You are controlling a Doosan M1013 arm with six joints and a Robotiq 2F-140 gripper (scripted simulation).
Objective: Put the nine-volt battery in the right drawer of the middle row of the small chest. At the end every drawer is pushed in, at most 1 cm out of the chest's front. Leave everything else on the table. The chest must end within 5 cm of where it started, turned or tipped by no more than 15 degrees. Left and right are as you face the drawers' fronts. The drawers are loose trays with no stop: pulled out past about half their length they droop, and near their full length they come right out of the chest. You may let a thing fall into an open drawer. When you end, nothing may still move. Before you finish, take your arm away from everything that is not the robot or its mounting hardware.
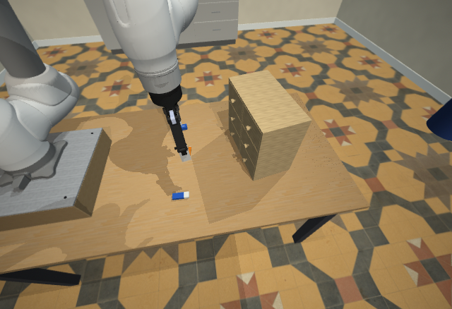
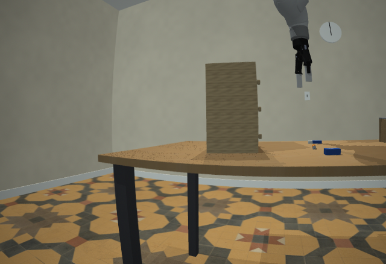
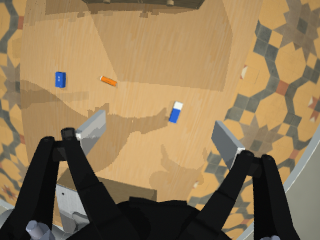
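The small wooden chest stands on the table's right half with every drawer pushed in. Its knobbed front faces the arm. The middle-row right drawer has its knob in the column nearer the camera. A solid blue block, which looks like the nine-volt battery, lies on the table in front of the chest. My gripper is open and empty. It hangs high above the table, about level with the chest's top, in front of the drawers.
A small orange piece and a flat blue-and-white piece lie on the table. The arm's grey base block fills the left end. A grey cabinet stands on the floor behind.
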